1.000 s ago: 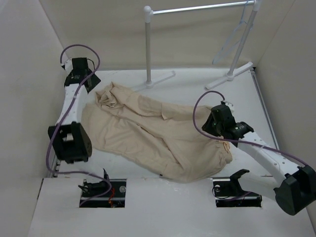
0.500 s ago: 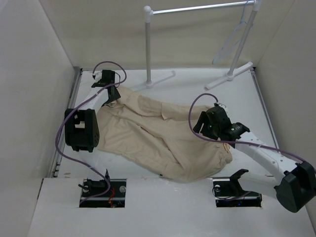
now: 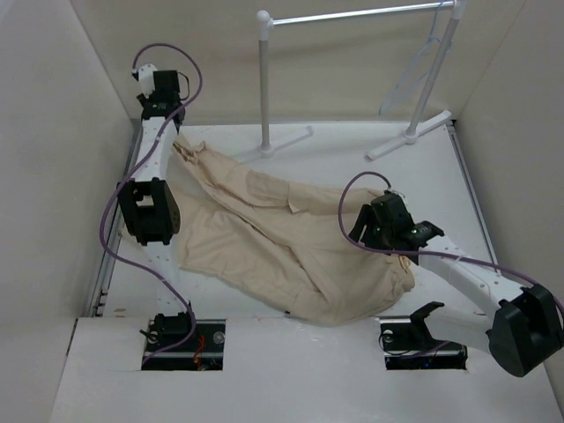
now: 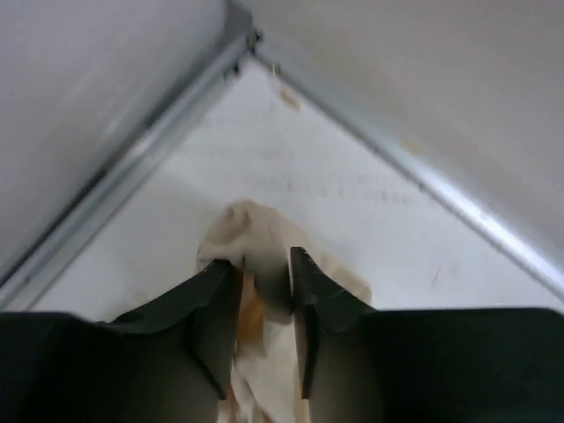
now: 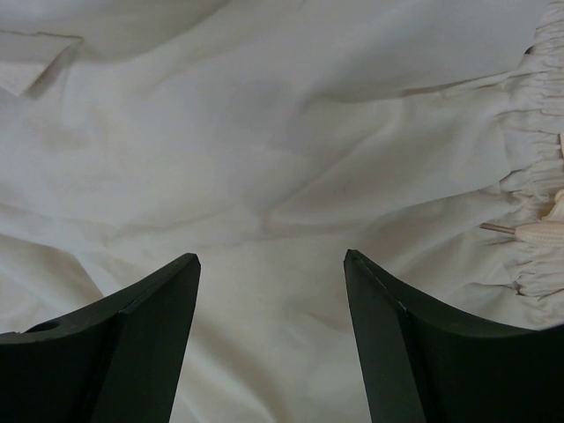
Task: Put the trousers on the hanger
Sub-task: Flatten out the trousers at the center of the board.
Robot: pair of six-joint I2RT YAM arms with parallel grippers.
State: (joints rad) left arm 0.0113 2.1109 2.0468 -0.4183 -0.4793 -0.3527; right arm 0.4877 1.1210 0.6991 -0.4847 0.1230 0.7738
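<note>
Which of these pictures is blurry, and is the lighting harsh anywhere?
Left wrist view: soft and hazy, the table corner and trousers smeared. Right wrist view: cloth folds crisp, the fingers near-black silhouettes. Top view: sharp, evenly lit, only faint shadows, no glare.

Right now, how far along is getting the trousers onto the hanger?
Early stage. Done: left hand pinches one end of the trousers. In hand: right hand hovers open near the waistband. Left: fetching the hanger, untouched on the rack, and draping the trousers over it.
</note>
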